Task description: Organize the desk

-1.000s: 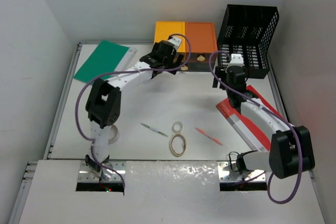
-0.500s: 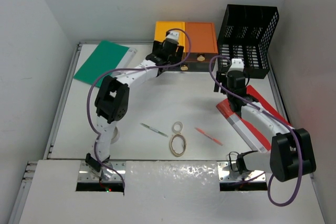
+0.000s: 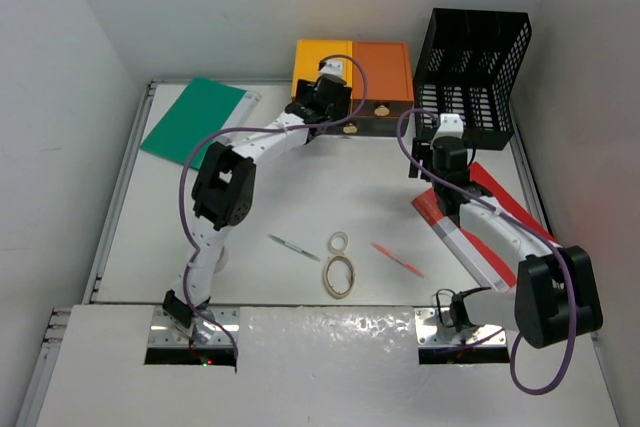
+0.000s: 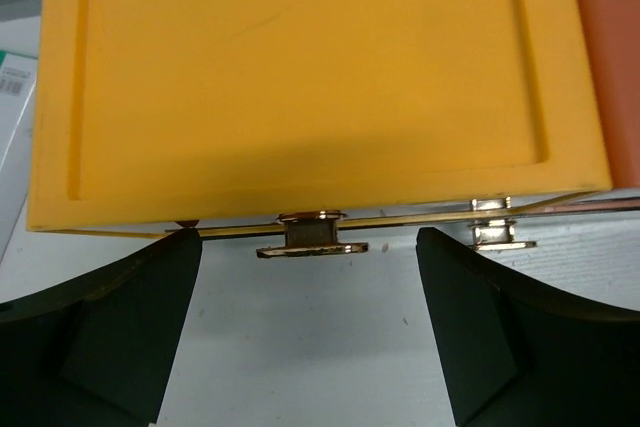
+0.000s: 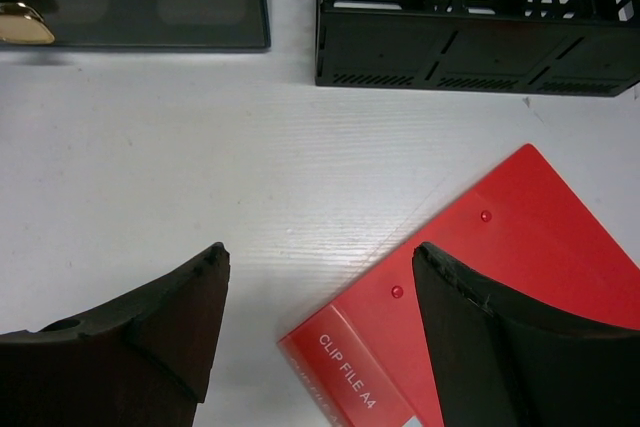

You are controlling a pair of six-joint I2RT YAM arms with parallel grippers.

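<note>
The white desk (image 3: 300, 187) carries a box at the back with a yellow lid half (image 3: 310, 59) and an orange half (image 3: 382, 67). My left gripper (image 3: 322, 99) is open and empty at the yellow lid's front edge. In the left wrist view the gripper (image 4: 310, 282) has its jaws set wide on either side of a brass latch (image 4: 312, 235) under the yellow lid (image 4: 300, 77), touching nothing. My right gripper (image 3: 432, 155) is open and empty above the near corner of a red clip file (image 3: 480, 217). The file also shows in the right wrist view (image 5: 500, 287) beneath the gripper (image 5: 318, 277).
A black mesh basket (image 3: 472, 67) stands at the back right, also in the right wrist view (image 5: 480, 37). A green folder (image 3: 195, 115) lies at the back left. A green-white pen (image 3: 293, 246), a small ring (image 3: 339, 242), rubber bands (image 3: 339, 275) and an orange pen (image 3: 397, 259) lie near the front.
My left arm has reached further toward the yellow lid, with its elbow swinging right. My right gripper has shifted slightly away from the basket. Nothing was taken hold of.
</note>
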